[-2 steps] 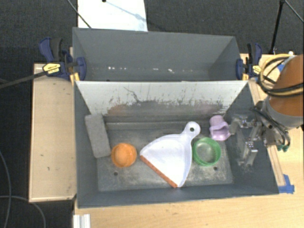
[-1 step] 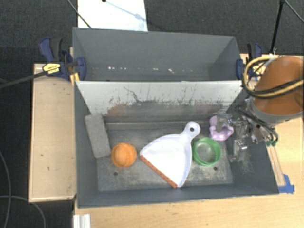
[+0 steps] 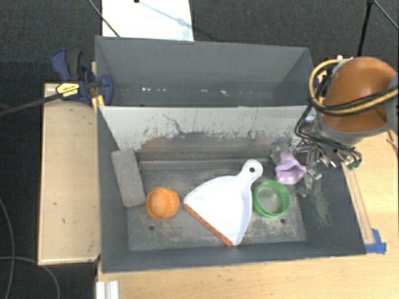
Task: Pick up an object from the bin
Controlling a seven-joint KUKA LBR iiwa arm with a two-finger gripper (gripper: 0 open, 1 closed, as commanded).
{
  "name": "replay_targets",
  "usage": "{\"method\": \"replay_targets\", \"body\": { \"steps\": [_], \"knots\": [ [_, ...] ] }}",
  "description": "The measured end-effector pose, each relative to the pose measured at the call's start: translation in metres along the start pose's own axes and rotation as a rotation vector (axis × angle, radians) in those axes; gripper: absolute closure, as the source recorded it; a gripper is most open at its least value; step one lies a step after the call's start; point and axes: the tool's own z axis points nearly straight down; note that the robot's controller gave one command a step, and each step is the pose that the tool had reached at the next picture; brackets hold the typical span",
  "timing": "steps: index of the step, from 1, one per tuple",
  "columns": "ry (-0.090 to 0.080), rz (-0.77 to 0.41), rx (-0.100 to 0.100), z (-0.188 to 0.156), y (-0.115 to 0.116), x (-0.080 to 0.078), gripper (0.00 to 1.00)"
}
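Lilac and crumpled-looking, the small lump [image 3: 288, 169] just up and right of the green ring [image 3: 271, 199] will probably be light and yielding, hardly fragile, and is best pinched across its bunched middle. It lies between that ring and the gripper [image 3: 307, 164], touching the gripper or very nearly so; whether the gripper is spread or closed on it, I cannot tell.
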Motion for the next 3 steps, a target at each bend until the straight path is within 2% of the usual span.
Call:
{"method": "replay_targets", "body": {
  "steps": [1,2,3],
  "knots": [
    [-0.001,-0.16,0.001,0.007,-0.008,-0.006,0.0],
    [-0.001,-0.626,0.001,0.055,0.025,0.041,0.0],
    [0.001,-0.821,-0.002,0.079,0.055,0.041,1.0]
  ]
}}
